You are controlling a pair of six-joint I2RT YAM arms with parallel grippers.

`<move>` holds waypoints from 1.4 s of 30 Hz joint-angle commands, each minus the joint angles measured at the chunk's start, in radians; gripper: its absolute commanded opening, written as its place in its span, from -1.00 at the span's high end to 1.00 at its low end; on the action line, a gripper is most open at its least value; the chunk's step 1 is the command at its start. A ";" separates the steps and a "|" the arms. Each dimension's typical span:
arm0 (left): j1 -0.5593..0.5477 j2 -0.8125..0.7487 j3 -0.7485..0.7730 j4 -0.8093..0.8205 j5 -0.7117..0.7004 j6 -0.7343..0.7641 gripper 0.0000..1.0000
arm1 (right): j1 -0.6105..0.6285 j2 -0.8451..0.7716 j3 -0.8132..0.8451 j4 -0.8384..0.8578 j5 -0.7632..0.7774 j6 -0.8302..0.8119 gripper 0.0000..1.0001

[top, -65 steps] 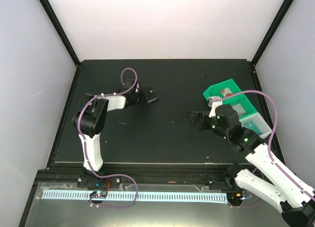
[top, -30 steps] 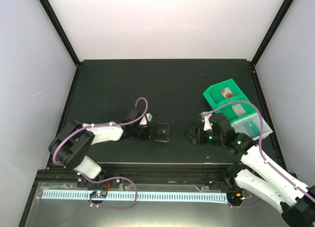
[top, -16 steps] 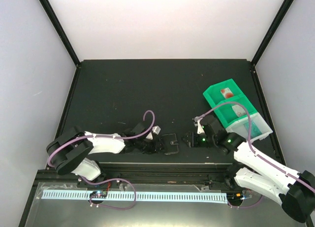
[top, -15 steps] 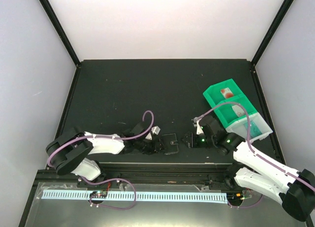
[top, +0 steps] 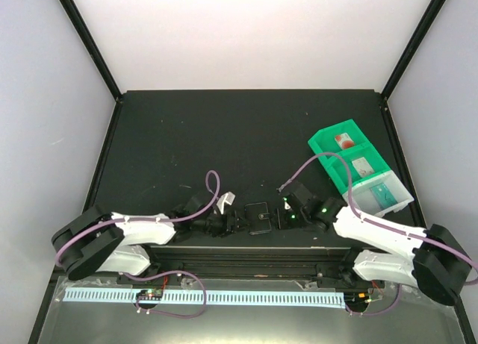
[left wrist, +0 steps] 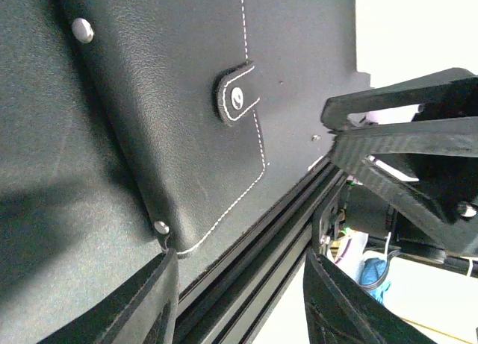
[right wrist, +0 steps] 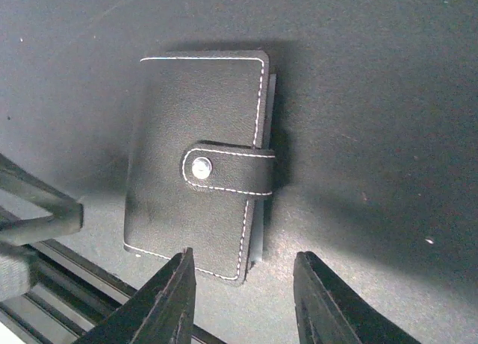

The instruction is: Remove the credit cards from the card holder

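Card holder lies flat on the surface, right at the near edge, just beside the frame rail. It's folded shut with the snap tab fastened.

Left gripper is low on its left side and right gripper low on its right, both aimed at it. Both have jaws partly apart with nothing between them, so neither holds the holder. Can't tell if any fingertip touches it.

Farther back on the right is the green compartment tray. It has a card in each of three compartments: one with a red mark, a pale one and a teal one.

My read: those three are out. With the holder shut I can't tell if any are left inside. If so, it needs pinning, unsnapping and opening.
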 commanded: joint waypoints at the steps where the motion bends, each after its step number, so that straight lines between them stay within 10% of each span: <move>1: 0.021 -0.096 -0.024 0.010 -0.029 0.029 0.05 | 0.038 0.059 0.064 0.022 0.065 -0.004 0.24; 12: 0.041 -0.403 0.004 -0.488 -0.274 0.155 -0.06 | 0.089 0.177 0.141 0.019 0.102 -0.021 0.33; 42: 0.042 -0.699 -0.126 -0.524 -0.346 0.079 -0.08 | 0.180 0.497 0.316 -0.156 0.390 -0.001 0.54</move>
